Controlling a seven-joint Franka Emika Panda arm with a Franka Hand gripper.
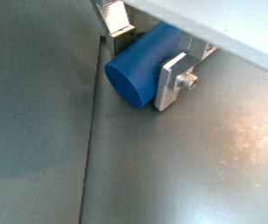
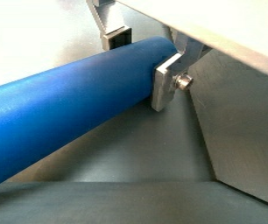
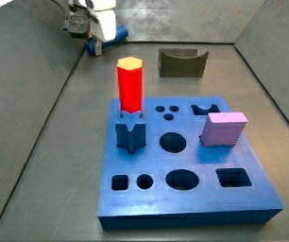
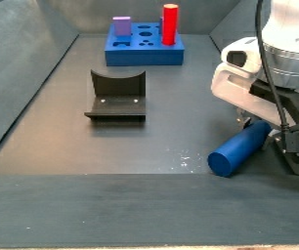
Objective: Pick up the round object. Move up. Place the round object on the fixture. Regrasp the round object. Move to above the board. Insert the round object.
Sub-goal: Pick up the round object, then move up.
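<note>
The round object (image 4: 241,148) is a long dark blue cylinder lying flat on the grey floor, far from the board. My gripper (image 4: 265,125) stands over one end of it. In both wrist views the silver fingers (image 1: 172,83) sit on either side of the cylinder (image 1: 140,70) and press against it, with the long body (image 2: 67,109) stretching away from the gripper (image 2: 140,61). The fixture (image 4: 115,96) stands apart on the floor and also shows in a side view (image 3: 181,62). The blue board (image 3: 147,203) shows in both side views (image 4: 139,55).
On the board stand a red hexagonal peg (image 3: 130,85), a short dark blue star peg (image 3: 130,135) and a pink cube (image 3: 223,129). Grey walls enclose the floor, and one wall runs close beside the gripper (image 3: 94,33).
</note>
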